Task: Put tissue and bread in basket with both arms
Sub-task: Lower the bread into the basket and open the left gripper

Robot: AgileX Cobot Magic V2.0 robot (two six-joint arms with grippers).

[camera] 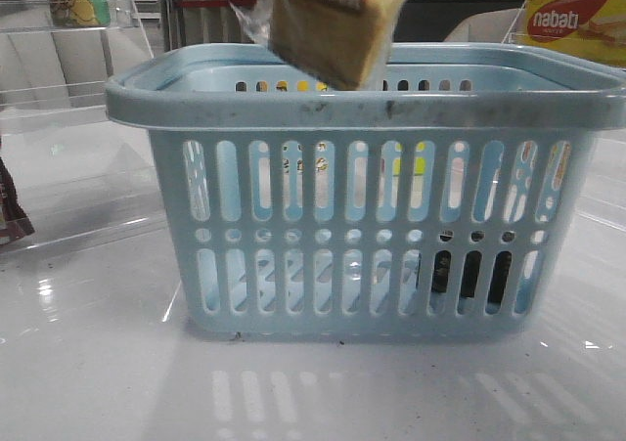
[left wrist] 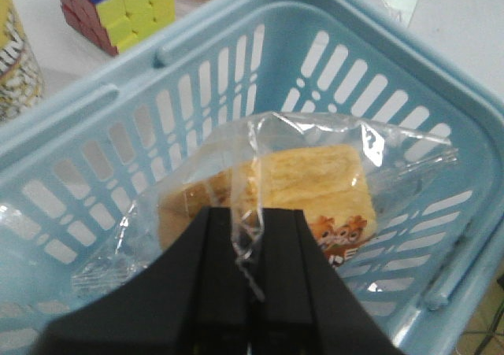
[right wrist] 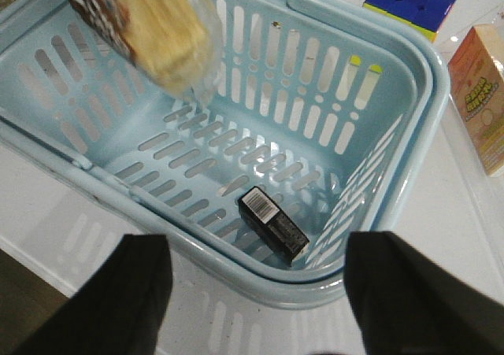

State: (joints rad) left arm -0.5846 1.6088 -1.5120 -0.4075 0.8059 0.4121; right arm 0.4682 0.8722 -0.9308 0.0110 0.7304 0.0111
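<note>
While the tissue (right wrist: 273, 223) is lying inside the basket (camera: 293, 109), the left gripper (left wrist: 249, 237) is pinching the light, soft bread (left wrist: 307, 194) by its slippery bag above the basket, the right gripper (right wrist: 256, 280) hanging wide open, empty.

L gripper (left wrist: 250, 292): matte black, two flat broad fingers (left wrist: 216, 276), plain, no markings | R gripper (right wrist: 256, 292): matte black, two wide blocky fingers (right wrist: 118, 300), edges blurred | no cables/screws visible
</note>
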